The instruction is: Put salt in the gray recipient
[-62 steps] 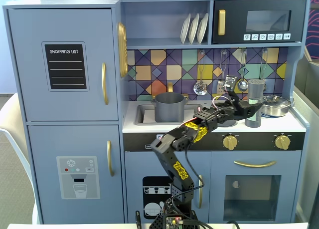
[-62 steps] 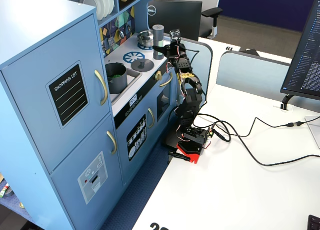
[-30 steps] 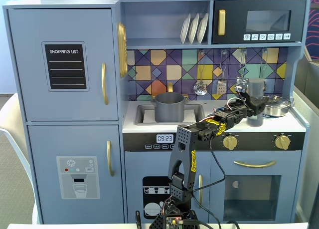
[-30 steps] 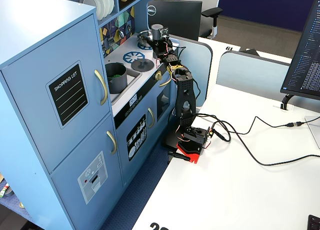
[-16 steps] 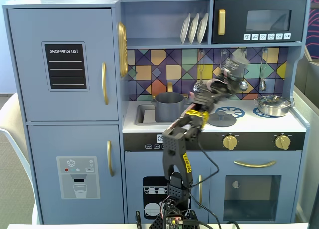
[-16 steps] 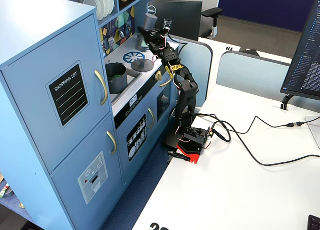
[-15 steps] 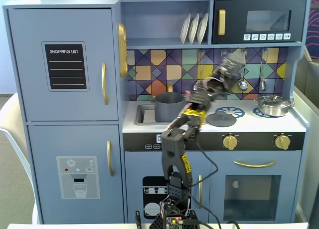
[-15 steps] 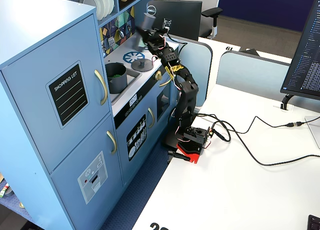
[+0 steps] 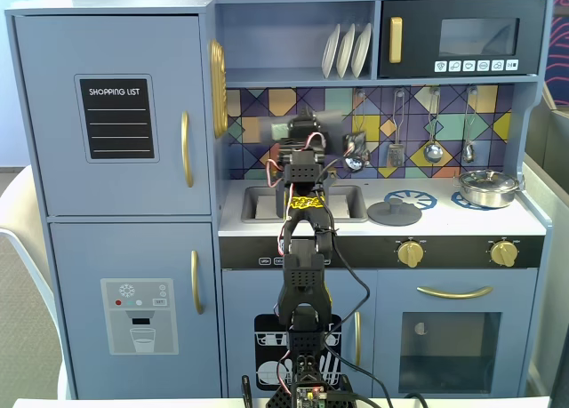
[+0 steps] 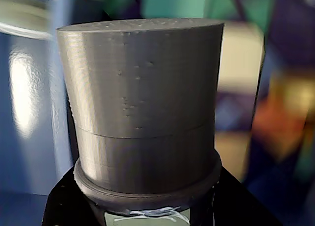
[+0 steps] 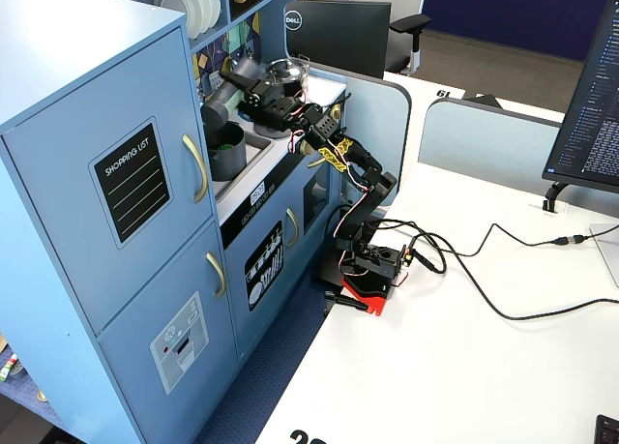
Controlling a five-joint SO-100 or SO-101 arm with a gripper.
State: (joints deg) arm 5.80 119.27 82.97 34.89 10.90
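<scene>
The salt (image 10: 142, 113), a dark gray cylinder with a strip of pale label at its base, fills the wrist view. My gripper (image 10: 147, 211) is shut on its lower part, with black jaws on both sides. In a fixed view from the side, the gripper (image 11: 242, 81) holds the salt (image 11: 219, 98) tilted in the air. Its far end leans over the gray recipient (image 11: 228, 150), which stands in the sink with something green inside. In a fixed view from the front, the gripper (image 9: 302, 137) is blurred above the sink (image 9: 258, 204), and the arm hides the recipient.
A flat gray lid with a knob (image 9: 397, 213) lies on the stove. The shiny silver pot (image 9: 487, 188) stands at the far right. Utensils (image 9: 431, 128) hang on the tiled back wall, and plates (image 9: 347, 51) stand on the shelf above. The fridge cabinet (image 11: 116, 173) borders the sink.
The arm has lifted the salt off the right side of the stove. It has swung left with it and now holds it tilted over the sink.
</scene>
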